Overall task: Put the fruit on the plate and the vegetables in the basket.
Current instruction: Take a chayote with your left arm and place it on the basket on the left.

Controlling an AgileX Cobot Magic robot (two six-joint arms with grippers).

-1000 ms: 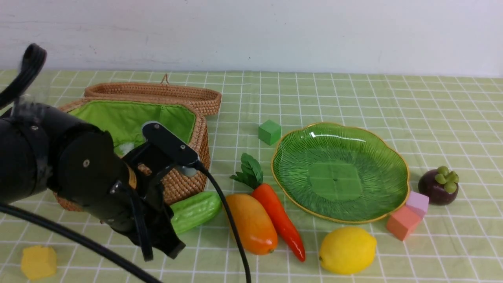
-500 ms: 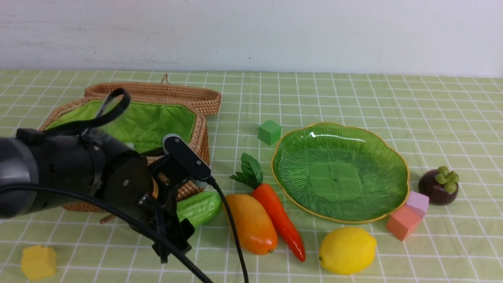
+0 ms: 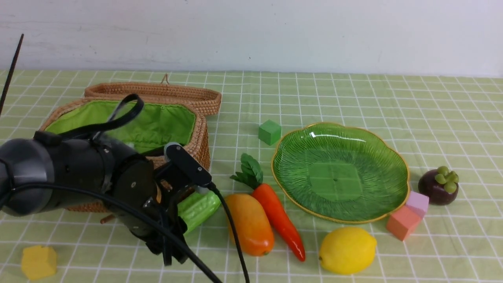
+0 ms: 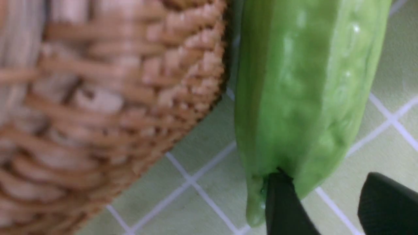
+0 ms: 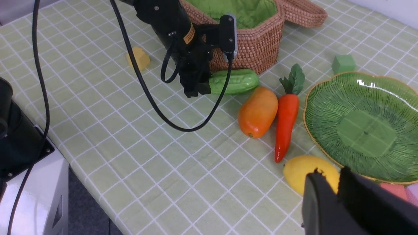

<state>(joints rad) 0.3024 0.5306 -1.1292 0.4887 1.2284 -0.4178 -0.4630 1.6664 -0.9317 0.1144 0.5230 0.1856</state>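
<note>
A ridged light-green bitter gourd (image 3: pixel 198 208) (image 4: pixel 303 91) lies on the cloth against the wicker basket (image 3: pixel 200 131) (image 4: pixel 114 91). My left gripper (image 3: pixel 173 249) (image 4: pixel 325 178) is low at the gourd's near end. Its jaws stand open: one finger touches the gourd's tip, the other stands clear of it. The mango (image 3: pixel 249 224), carrot (image 3: pixel 279 216) and lemon (image 3: pixel 347 249) lie in front of the empty green plate (image 3: pixel 340 171). The mangosteen (image 3: pixel 438 186) sits to the plate's right. My right gripper (image 5: pixel 331 174) is slightly open and empty, held high off to the side.
The basket's lid (image 3: pixel 157 94) lies open behind it. Foam cubes are scattered about: green (image 3: pixel 269 132), yellow (image 3: pixel 38 262), salmon (image 3: pixel 401 222) and lilac (image 3: pixel 417 203). The left arm's black cable (image 3: pixel 232 236) hangs across the mango. The table's edge (image 5: pixel 94 182) is near the robot's base.
My left arm has swung down and toward the bitter gourd, bringing its fingers to the gourd's near end. The other toys and the right gripper have stayed where they were.
</note>
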